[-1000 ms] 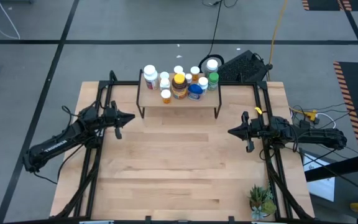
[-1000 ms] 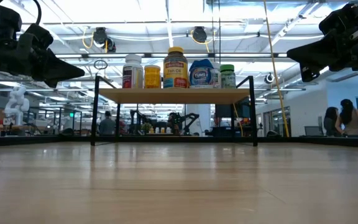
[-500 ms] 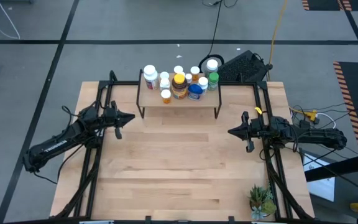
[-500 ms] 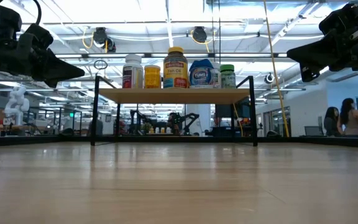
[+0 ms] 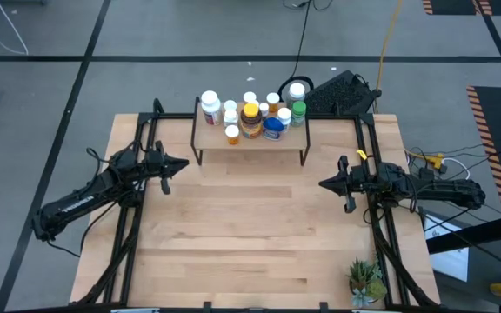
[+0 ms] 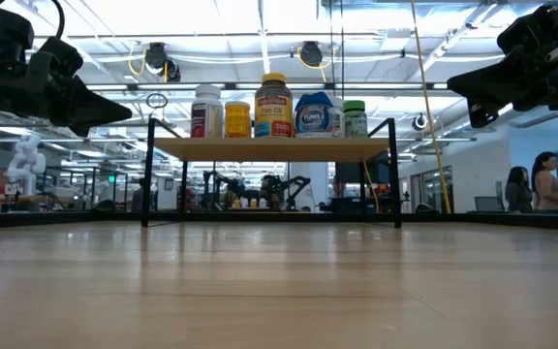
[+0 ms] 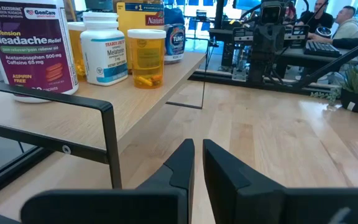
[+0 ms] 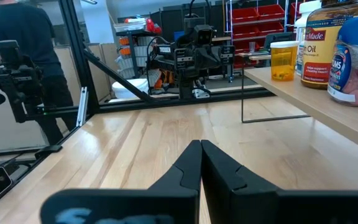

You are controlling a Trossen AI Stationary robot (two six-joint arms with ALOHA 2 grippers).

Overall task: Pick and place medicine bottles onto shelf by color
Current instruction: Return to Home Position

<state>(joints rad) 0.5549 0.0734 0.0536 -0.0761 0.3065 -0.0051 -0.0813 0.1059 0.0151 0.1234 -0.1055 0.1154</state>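
Observation:
The medicine bottles stand in a cluster on top of the shelf, at the table's far middle. Among them are a white one, an orange one, an amber one with a yellow lid, a blue jar and a green one. My left gripper hovers shut off the shelf's left end, above the table. My right gripper hovers shut to the near right of the shelf. Neither holds anything. The left wrist view shows the white and orange bottles close by.
A small green potted plant stands at the table's near right corner. Black frame rails run along the left and right sides of the table. A dark object lies behind the table's far right. People are in the room beyond.

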